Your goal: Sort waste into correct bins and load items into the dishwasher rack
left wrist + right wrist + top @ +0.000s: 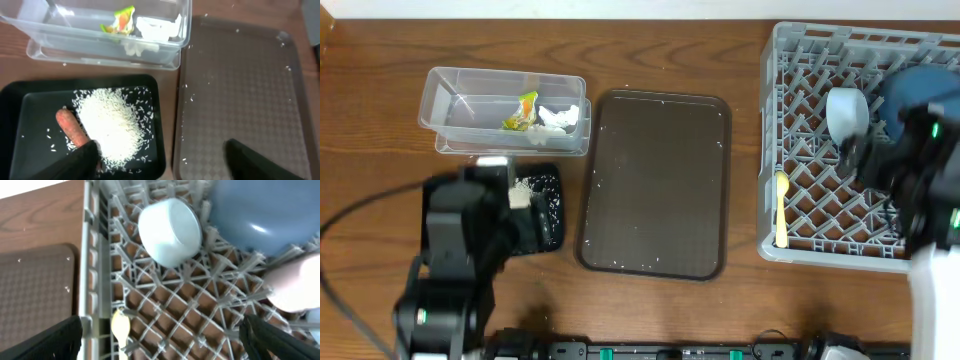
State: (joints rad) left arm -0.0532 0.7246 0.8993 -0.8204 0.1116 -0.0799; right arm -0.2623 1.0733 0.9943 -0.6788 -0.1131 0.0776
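My left gripper (160,160) hangs open over the right side of the black tray (20,130), nothing between its fingers. A heap of white rice (107,122) and an orange carrot (70,127) lie in that tray; the carrot's near end sits by my left finger (82,160). The clear tub (182,30) behind holds the yellow-green wrapper (122,20) and white tissue (155,27). My right gripper (162,342) is open and empty above the grey rack (95,255). The rack holds the white bowl (170,230), dark-blue plate (265,215), pale yellow spoon (120,325) and a pale pink cup (295,287).
The dark brown serving tray (655,180) lies between the bins and the rack (800,150), with a few stray rice grains on it. Bare wooden table surrounds it. The left arm (460,250) covers part of the black tray (548,205) from above.
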